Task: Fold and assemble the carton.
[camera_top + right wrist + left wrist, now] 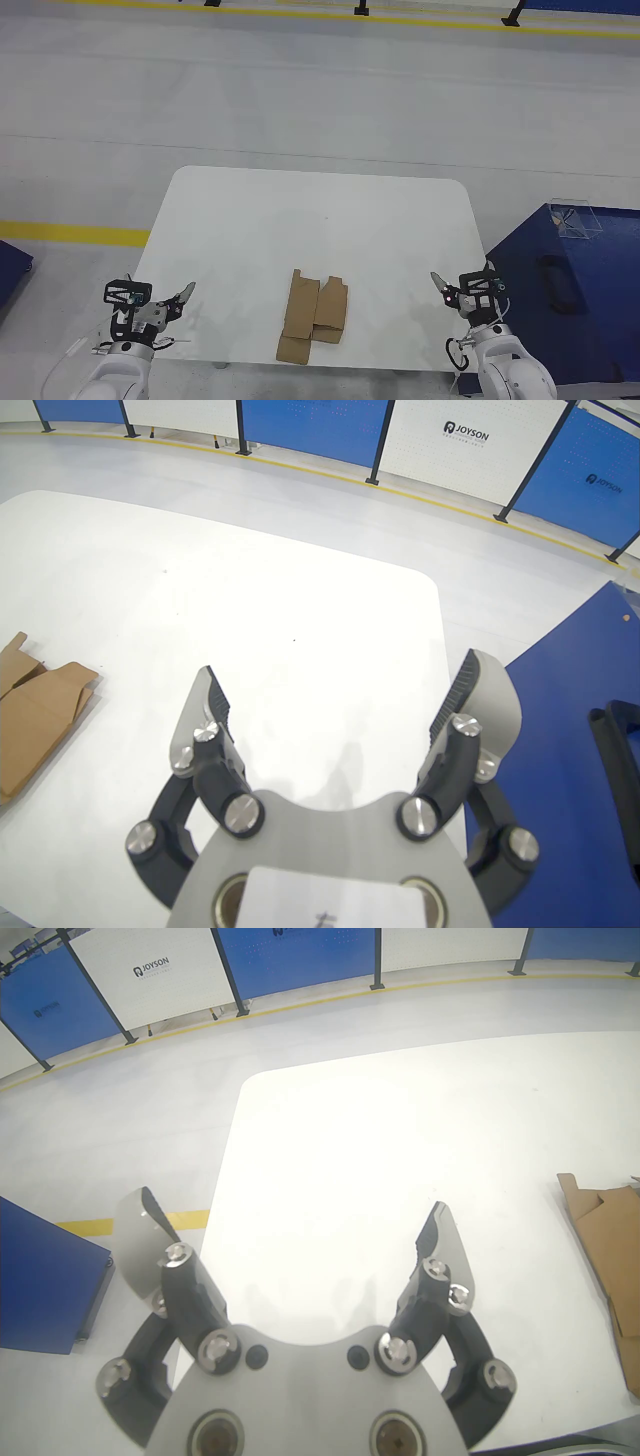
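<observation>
A flattened brown carton (313, 315) lies on the white table (320, 220) near its front edge, a little left of the middle. The carton (607, 1238) also shows in the left wrist view, and the carton (35, 710) in the right wrist view. My left gripper (158, 293) hangs open over the table's front left corner, well to the left of the carton, with nothing between its fingers (440, 1233). My right gripper (462, 281) stands open at the front right corner, well to the right of the carton, also holding nothing between its fingers (212, 695).
A blue cabinet (575, 290) with a clear tray (575, 217) on top stands just right of the table. Another blue block (45, 1278) sits on the floor to the table's left. Yellow floor lines (70, 233) run past the table.
</observation>
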Available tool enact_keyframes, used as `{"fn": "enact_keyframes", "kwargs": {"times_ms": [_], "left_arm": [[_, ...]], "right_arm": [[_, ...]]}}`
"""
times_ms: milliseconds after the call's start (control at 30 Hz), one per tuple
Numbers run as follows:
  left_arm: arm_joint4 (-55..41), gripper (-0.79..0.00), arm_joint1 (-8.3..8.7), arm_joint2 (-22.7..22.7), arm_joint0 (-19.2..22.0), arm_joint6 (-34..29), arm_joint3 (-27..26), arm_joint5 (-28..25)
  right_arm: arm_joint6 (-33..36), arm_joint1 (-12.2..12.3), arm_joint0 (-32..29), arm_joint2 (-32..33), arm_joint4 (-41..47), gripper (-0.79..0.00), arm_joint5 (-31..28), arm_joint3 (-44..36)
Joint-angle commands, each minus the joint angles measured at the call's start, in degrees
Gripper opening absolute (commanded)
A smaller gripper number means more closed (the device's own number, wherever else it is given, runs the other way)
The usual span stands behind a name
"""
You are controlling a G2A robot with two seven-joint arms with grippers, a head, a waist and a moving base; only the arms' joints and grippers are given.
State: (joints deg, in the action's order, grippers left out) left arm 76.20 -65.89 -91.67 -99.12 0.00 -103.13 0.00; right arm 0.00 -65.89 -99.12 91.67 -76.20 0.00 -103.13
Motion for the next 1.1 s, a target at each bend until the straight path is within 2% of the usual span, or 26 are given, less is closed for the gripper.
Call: {"fn": "enact_keyframes", "kwargs": {"times_ms": [0,500,533,567,633,733,833,900,967,1067], "left_arm": [[0.0,0.0,0.0,0.0,0.0,0.0,0.0,0.0],[0.0,0.0,0.0,0.0,0.0,0.0,0.0,0.0],[0.0,0.0,0.0,0.0,0.0,0.0,0.0,0.0],[0.0,0.0,0.0,0.0,0.0,0.0,0.0,0.0],[0.0,0.0,0.0,0.0,0.0,0.0,0.0,0.0],[0.0,0.0,0.0,0.0,0.0,0.0,0.0,0.0],[0.0,0.0,0.0,0.0,0.0,0.0,0.0,0.0],[0.0,0.0,0.0,0.0,0.0,0.0,0.0,0.0],[0.0,0.0,0.0,0.0,0.0,0.0,0.0,0.0],[0.0,0.0,0.0,0.0,0.0,0.0,0.0,0.0]], "right_arm": [[0.0,0.0,0.0,0.0,0.0,-0.001,0.0,0.0],[0.0,0.0,0.0,0.0,0.0,0.0,0.0,0.0],[0.05,-0.02,-0.06,-0.31,0.74,0.0,-0.94,-0.35],[1.35,-0.02,-0.41,-0.51,4.33,0.0,-4.66,-1.22],[6.07,0.11,-0.67,1.23,15.34,0.0,-12.19,-2.69],[16.89,0.56,0.47,4.03,34.4,0.0,-22.86,-2.29],[34.47,1.26,3.15,4.3,57.92,0.0,-28.48,0.77],[47.9,1.88,6.58,3.91,72.65,0.0,-26.62,4.26],[59.76,2.39,11.52,2.96,84.0,0.0,-21.13,9.39],[69.68,2.61,19.03,-0.54,90.09,0.0,-15.12,18.1]]}}
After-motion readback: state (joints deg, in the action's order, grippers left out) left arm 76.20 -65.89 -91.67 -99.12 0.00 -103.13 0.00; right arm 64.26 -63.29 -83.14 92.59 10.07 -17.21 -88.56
